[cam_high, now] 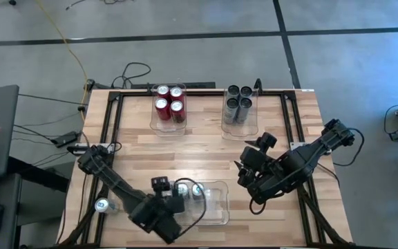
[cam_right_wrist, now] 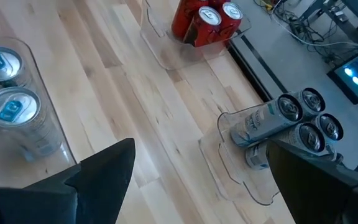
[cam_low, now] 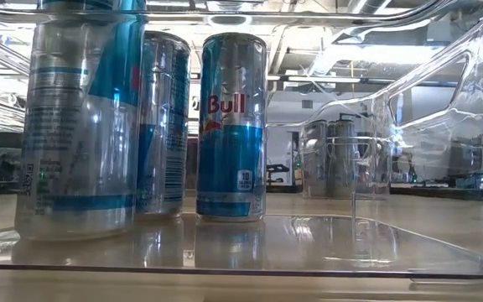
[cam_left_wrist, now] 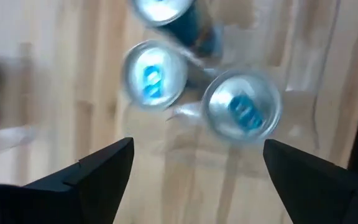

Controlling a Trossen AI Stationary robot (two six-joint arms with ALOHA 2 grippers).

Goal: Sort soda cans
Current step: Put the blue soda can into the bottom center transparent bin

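Now, I read colours grouped by bin: red cans [cam_high: 169, 101] far left, dark grey cans [cam_high: 238, 102] far right, three blue-marked cans [cam_low: 231, 126] in the near bin [cam_high: 220, 207] | one loose can [cam_high: 102, 205] at the table's left edge | left gripper [cam_left_wrist: 194, 163] over near bin, fingers apart, empty | right gripper [cam_right_wrist: 197, 168] mid-table, fingers apart, empty.
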